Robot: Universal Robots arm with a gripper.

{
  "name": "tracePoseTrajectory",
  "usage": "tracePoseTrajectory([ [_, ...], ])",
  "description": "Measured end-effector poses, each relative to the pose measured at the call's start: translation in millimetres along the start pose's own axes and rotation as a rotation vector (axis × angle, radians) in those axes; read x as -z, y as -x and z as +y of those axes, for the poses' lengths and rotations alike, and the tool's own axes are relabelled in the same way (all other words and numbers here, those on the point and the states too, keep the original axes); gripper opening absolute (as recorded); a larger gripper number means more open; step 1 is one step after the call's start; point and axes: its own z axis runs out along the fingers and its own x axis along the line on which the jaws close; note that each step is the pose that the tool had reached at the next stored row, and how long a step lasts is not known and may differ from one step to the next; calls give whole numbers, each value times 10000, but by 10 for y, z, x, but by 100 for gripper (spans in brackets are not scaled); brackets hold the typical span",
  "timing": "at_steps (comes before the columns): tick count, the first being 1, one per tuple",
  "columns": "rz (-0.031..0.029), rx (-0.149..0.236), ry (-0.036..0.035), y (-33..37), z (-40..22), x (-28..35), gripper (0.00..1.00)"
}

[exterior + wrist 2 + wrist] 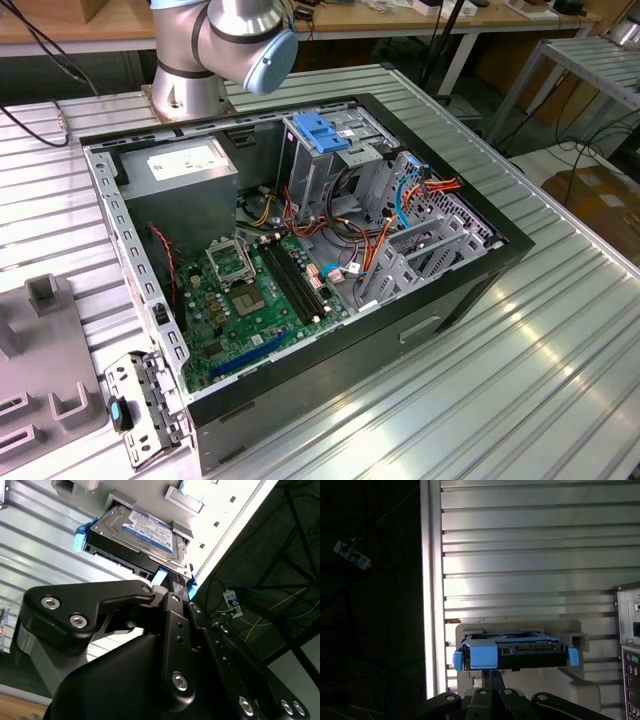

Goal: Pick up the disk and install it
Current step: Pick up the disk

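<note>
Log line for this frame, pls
gripper at edge of flat black rectangular blue-railed disk | disk seated in grey holder | not installed

One disk [145, 530], one pincer [175, 577], one gray holder [567, 630]. One robot arm [225, 40], one open computer case [330, 375] on one ribbed tabletop [520, 380]; inside, one motherboard [235, 300], one power supply [180, 175], one light-blue latch [320, 133].
</note>
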Motion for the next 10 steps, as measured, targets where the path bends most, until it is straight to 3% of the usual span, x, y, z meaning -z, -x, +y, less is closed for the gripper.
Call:
tracePoseTrajectory([
  [10,87,2076,-12,1,0,-3,11],
])
